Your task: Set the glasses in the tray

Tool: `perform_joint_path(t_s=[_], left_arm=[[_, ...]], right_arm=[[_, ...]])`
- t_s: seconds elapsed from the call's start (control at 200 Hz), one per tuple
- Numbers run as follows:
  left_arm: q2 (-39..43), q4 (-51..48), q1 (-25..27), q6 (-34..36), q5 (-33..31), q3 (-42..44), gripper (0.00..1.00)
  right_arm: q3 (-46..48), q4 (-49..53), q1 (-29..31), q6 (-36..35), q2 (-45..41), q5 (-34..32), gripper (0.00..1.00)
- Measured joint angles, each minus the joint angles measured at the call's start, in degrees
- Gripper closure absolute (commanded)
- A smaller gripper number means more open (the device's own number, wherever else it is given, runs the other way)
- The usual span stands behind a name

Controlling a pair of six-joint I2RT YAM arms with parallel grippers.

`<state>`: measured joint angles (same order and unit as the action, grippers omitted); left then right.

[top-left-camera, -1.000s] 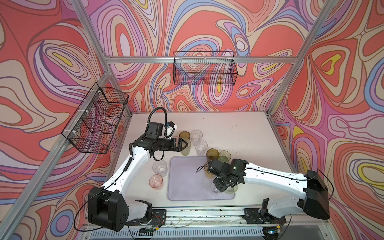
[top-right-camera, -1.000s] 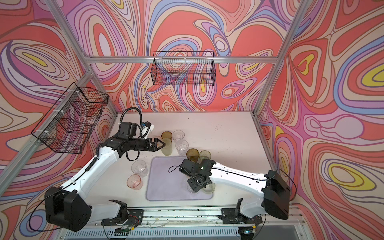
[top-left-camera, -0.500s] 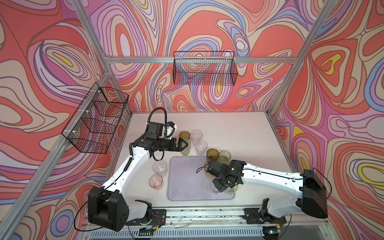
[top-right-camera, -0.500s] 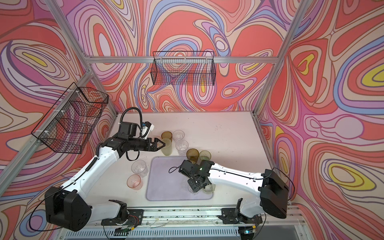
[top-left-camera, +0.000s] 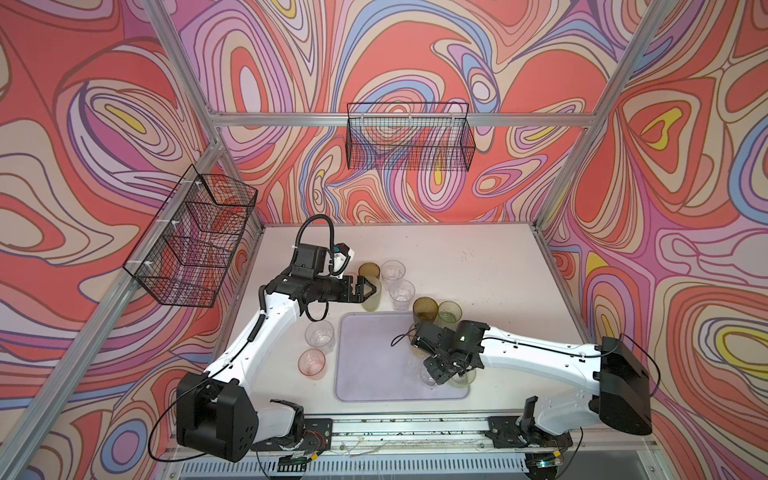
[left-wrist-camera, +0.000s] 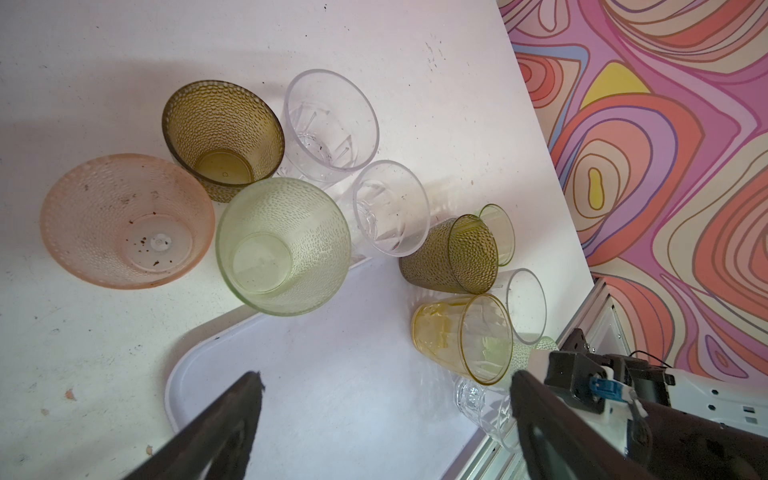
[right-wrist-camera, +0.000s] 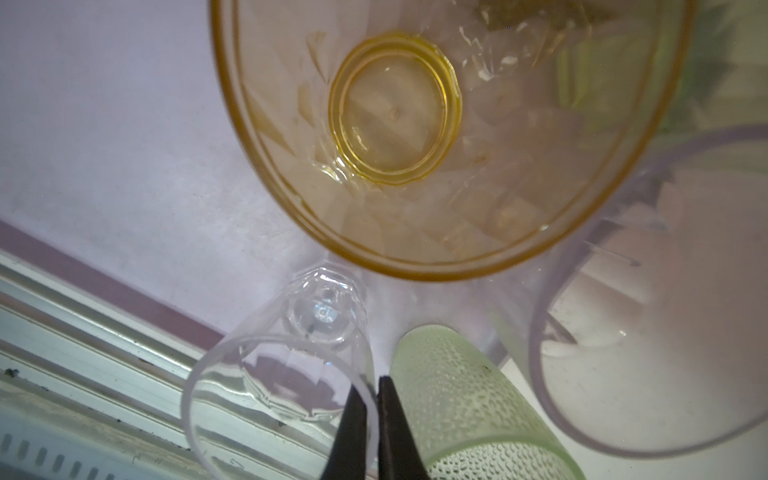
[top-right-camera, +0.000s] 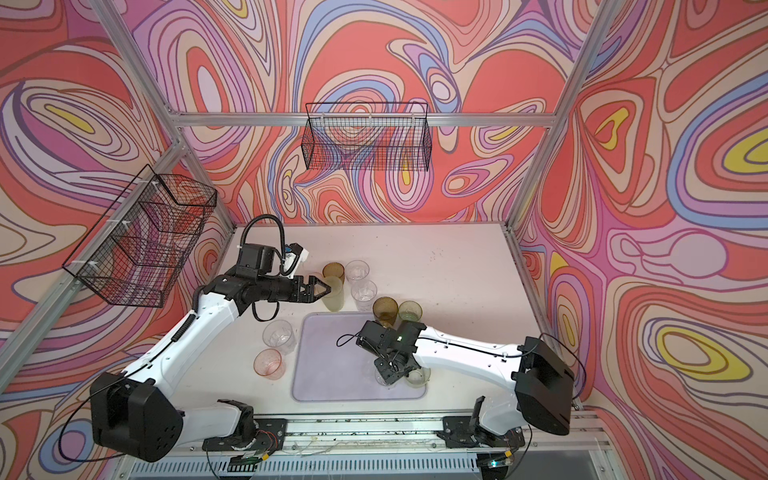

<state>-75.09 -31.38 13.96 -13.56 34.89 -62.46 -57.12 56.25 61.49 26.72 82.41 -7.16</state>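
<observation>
Three glasses: an amber-yellow tumbler (right-wrist-camera: 395,112), a small clear tumbler (right-wrist-camera: 291,374) and a pale green dotted tumbler (right-wrist-camera: 465,395) are standing close together on the tray (top-left-camera: 374,357), at its near right corner.
Right gripper (right-wrist-camera: 370,382): its fingers are pressing together on the small clear tumbler's wall, one inside the rim and one outside.
Big clear tumbler (right-wrist-camera: 644,353): standing just beside that group; I cannot tell whether it is sitting inside the tray's rim.
Past the far edge: an olive-brown tumbler (top-left-camera: 425,308) and a green tumbler (top-left-camera: 449,311) are standing side by side on the table (top-left-camera: 478,266).
Far left cluster: a tall pale green tumbler (top-left-camera: 371,301), a dark olive tumbler (left-wrist-camera: 224,137), two faceted clear tumblers (top-left-camera: 393,270) (top-left-camera: 402,291) and a pale pink dotted tumbler (left-wrist-camera: 124,220) are crowding together off the tray.
Left gripper (top-left-camera: 368,287): hanging by the tall pale green tumbler's rim, fingers spread wide, gripping nothing.
Left of the tray: a lone clear tumbler (top-left-camera: 320,336) and a pink tumbler (top-left-camera: 311,363) are sitting near each other on the table.
Walls: two black wire baskets (top-left-camera: 409,141) (top-left-camera: 191,241) are hanging there.
</observation>
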Motion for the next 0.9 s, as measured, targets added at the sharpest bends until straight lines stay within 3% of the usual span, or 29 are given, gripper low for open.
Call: perform_joint_path(t_s=[0.456,0.901], left_arm=[[-0.1,0.0,0.0,0.0,0.0,0.0,0.04],[-0.5,0.0,0.0,0.0,0.0,0.0,0.04]], right_arm=[[0.2,0.1,0.0,0.3,0.0,-0.5,0.92],[-0.8,1.6,0.0,0.3,-0.5,-1.5,0.79]])
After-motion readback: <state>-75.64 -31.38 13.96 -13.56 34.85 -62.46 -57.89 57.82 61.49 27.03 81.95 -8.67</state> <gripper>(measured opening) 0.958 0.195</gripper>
